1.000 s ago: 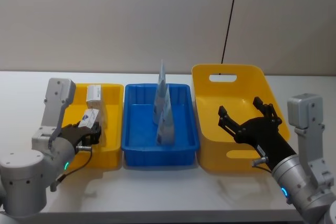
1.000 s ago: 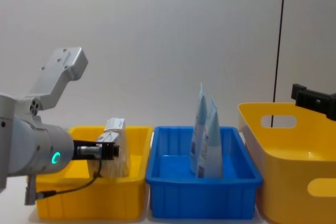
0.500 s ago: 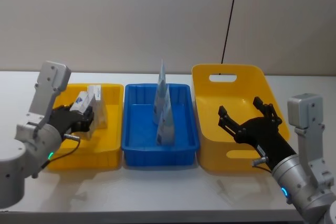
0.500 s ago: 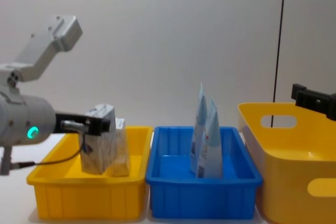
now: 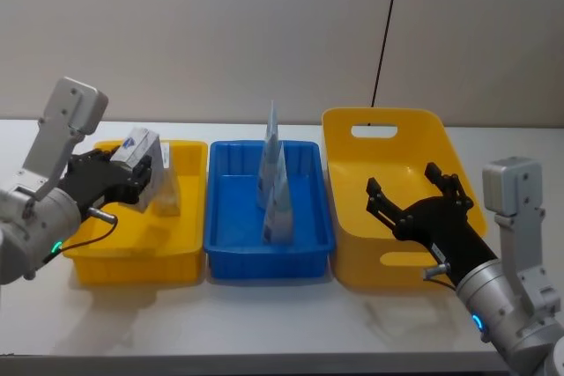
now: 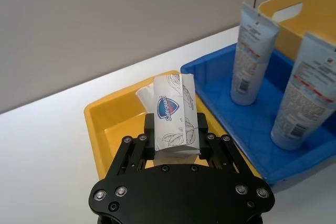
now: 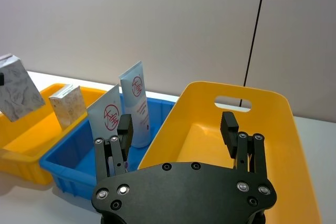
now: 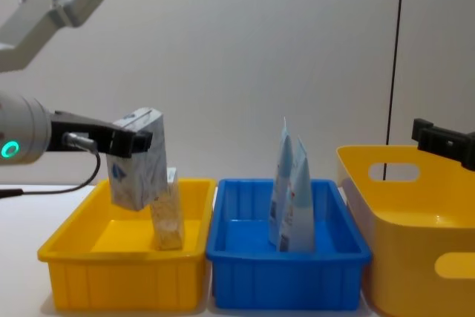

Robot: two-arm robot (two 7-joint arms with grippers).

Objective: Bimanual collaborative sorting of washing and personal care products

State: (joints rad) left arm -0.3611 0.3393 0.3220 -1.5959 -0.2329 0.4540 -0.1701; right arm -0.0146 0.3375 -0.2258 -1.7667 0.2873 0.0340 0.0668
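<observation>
I log left gripper (image 5: 134,170) clamping leaf-print soap pack (image 5: 140,148) above frame-left yellow tray (image 5: 132,260), right gripper (image 5: 407,193) splayed; tubes (image 5: 277,204) binned, beige pack (image 8: 169,220) pending.

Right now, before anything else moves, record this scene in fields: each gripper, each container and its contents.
left gripper: shut on leaf-print pack, held above small yellow tray
small yellow tray: beige pack standing inside
blue tray: two pale-blue tubes, upright
right gripper: open, over large yellow bin
</observation>
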